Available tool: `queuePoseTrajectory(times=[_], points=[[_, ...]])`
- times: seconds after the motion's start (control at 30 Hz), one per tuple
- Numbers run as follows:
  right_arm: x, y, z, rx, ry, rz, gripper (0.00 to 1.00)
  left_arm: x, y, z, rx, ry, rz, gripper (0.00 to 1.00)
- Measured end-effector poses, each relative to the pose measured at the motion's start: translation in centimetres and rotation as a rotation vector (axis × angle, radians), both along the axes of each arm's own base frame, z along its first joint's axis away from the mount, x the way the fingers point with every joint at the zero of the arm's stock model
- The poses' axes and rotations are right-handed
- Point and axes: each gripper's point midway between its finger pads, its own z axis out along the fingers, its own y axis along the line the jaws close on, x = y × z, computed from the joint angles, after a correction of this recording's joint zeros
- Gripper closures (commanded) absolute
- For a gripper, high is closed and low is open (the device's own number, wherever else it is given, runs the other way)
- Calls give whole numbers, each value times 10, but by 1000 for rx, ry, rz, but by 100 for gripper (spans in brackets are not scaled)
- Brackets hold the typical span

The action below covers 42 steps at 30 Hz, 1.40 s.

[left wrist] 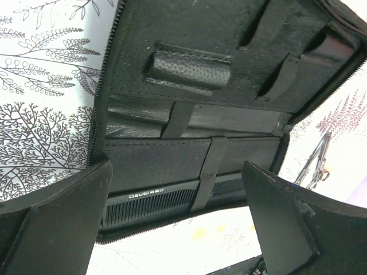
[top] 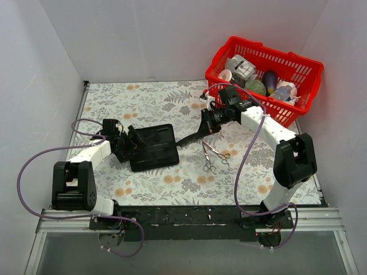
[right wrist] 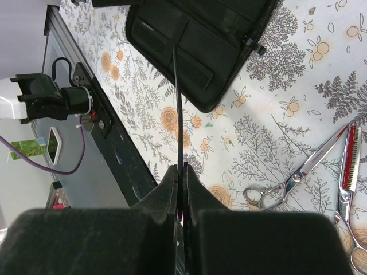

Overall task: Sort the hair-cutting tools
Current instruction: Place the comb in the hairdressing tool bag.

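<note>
Comb (top: 189, 138), long, slim, plain black

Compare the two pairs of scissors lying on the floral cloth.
The plain scissors have smooth all-silver blades; the red-striped scissors show a red strip and a toothed edge along the blade. In the right wrist view, the plain scissors lie slanted across the floral cloth, while the red-striped scissors run nearly straight up the picture. Both are silver with ring handles and lie flat on the floral cloth, tips close together.
</note>
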Motion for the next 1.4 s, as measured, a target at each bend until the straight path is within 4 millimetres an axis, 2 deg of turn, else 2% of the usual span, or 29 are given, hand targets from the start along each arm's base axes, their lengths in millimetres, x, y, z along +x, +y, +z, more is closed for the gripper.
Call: queuePoseTrajectory(times=[0.1, 0.37, 0.63, 0.87, 1.0, 1.4], points=[[1, 0, -6, -7, 11, 1, 99, -2, 1, -6, 3, 12, 5, 2], [8, 4, -17, -10, 22, -3, 99, -1, 1, -8, -1, 15, 13, 2], [16, 10, -20, 11, 15, -25, 99, 0, 2, -9, -3, 18, 20, 2], [14, 20, -40, 0, 56, -18, 99, 0, 2, -9, -3, 18, 20, 2], [5, 21, -56, -19, 101, -17, 99, 0, 2, -9, -4, 17, 20, 2], [6, 25, -72, -8, 148, -58, 99, 0, 2, -8, -4, 17, 20, 2]])
